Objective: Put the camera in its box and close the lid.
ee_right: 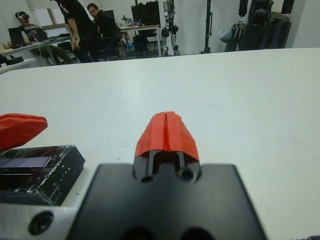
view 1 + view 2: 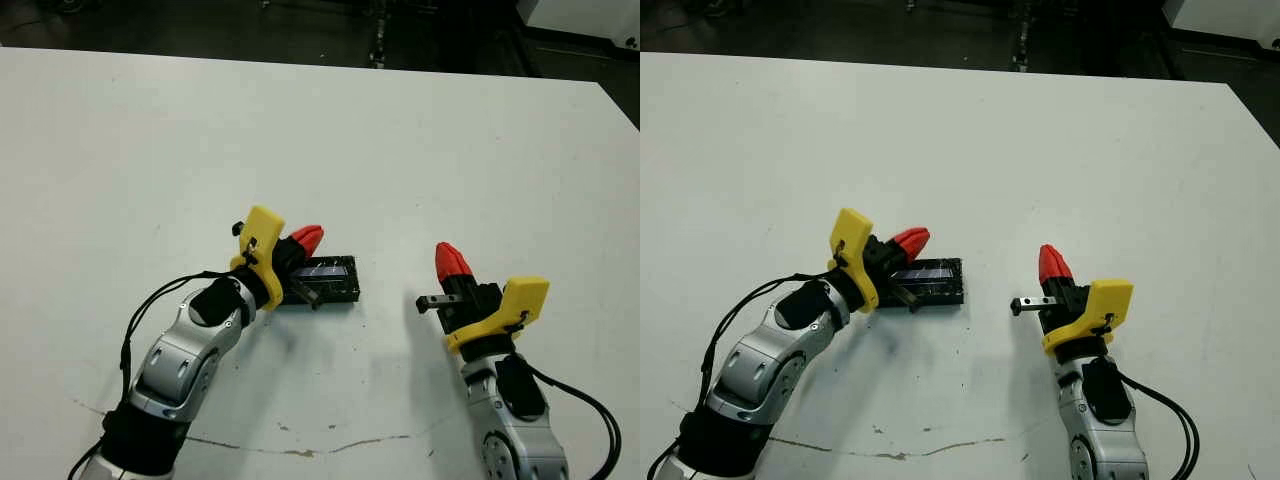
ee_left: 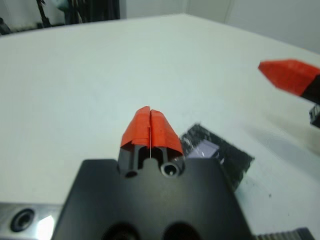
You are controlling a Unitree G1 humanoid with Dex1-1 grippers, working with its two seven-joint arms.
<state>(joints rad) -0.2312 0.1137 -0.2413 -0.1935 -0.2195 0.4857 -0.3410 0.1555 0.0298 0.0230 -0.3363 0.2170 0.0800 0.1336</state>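
Overhead, lid (image 2: 325, 279) on box beside left gripper (image 2: 306, 239); wrist views alone show both left and right gripper (image 1: 167, 131) pressed closed, empty.

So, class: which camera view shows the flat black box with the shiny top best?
The left eye view: the flat black box with the shiny top is seen from above, its left end hidden by the left gripper. Both wrist views show it partly.
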